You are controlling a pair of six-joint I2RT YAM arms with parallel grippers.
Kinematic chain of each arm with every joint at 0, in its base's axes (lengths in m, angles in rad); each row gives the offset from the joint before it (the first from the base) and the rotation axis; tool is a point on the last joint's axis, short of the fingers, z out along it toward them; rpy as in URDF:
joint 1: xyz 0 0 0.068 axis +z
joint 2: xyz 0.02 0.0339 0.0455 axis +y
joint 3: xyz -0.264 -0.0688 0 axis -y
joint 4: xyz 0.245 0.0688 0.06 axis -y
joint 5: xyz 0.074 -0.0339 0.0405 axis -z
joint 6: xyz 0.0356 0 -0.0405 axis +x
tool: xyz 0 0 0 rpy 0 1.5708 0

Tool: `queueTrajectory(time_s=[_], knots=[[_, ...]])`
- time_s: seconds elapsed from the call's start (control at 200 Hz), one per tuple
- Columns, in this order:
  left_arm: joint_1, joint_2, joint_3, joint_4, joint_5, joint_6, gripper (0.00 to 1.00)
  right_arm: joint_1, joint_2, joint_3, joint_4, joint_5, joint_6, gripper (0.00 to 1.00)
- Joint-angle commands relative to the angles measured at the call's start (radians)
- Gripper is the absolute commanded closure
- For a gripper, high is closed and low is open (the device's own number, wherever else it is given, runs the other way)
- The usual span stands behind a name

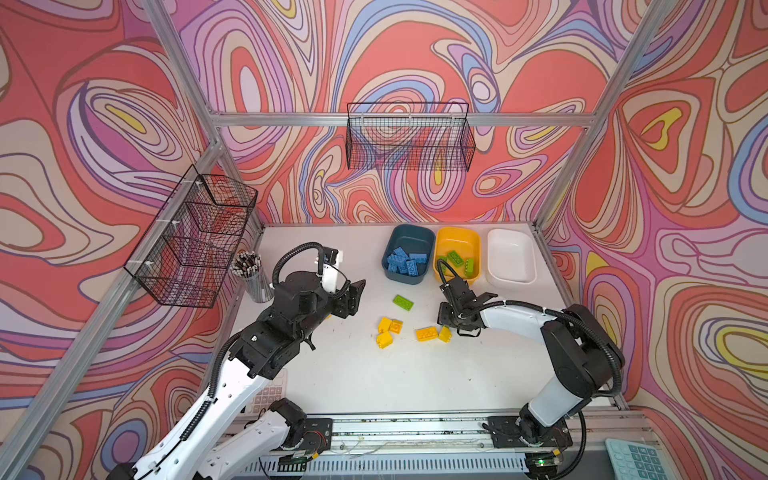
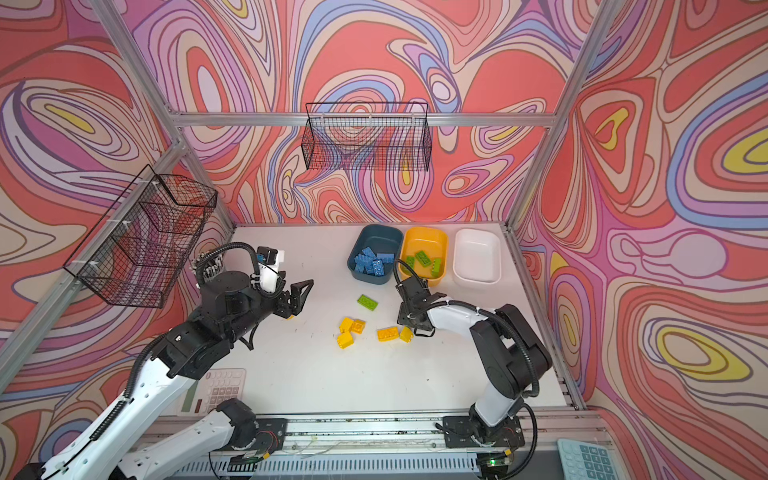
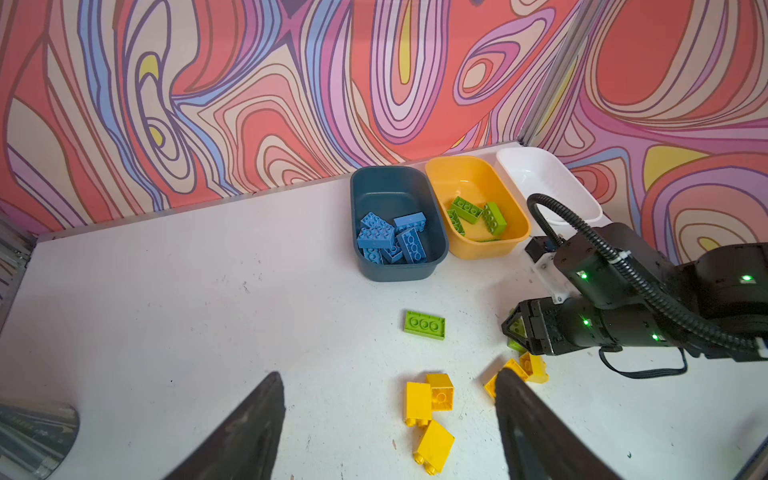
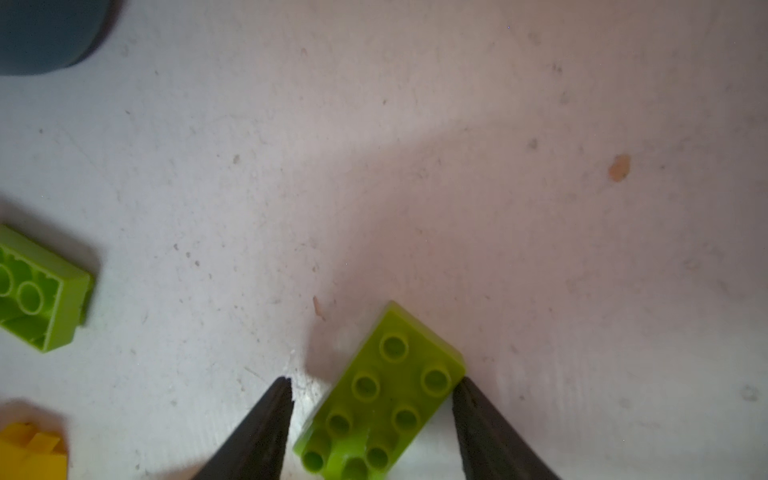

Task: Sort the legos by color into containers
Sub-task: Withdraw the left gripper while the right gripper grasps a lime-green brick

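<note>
1. The bench [image 1: 374,382]: teal tub [image 1: 411,237] holds the blue legos [image 1: 406,261], yellow tub [image 1: 457,237] some green legos [image 1: 456,257].
2. The left pincer [image 3: 387,372] is wide open, nothing in it.
3. The right pincer [image 4: 374,380] is half open, straddling a green lego [image 4: 386,399] flat on the bench, one finger touching.

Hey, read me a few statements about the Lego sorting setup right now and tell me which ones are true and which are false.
1. The white tub holds yellow bricks. False: it is empty; the yellow bricks lie on the table.
2. Green bricks lie in the yellow-orange tub. True.
3. The right gripper has its jaws on either side of a green brick lying studs up. True.
4. The left gripper holds a yellow brick. False: its jaws are open with nothing between them.
5. Some blue bricks lie on the table. False: all that show are in the dark teal tub.
</note>
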Motion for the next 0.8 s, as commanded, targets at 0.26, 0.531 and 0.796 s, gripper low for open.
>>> queueTrajectory(time_s=[0.26, 0.531, 0.796], knots=[[-0.018, -0.029, -0.008, 0.019, -0.002, 0.023, 0.21, 0.022, 0.068, 0.053, -0.046, 0.03, -0.028, 0.35], [-0.026, -0.037, -0.008, 0.014, -0.006, 0.03, 0.21, 0.039, 0.073, 0.099, -0.078, 0.038, -0.041, 0.27], [-0.037, -0.045, -0.008, 0.013, -0.016, 0.039, 0.21, 0.039, 0.058, 0.051, -0.079, 0.062, -0.035, 0.4]])
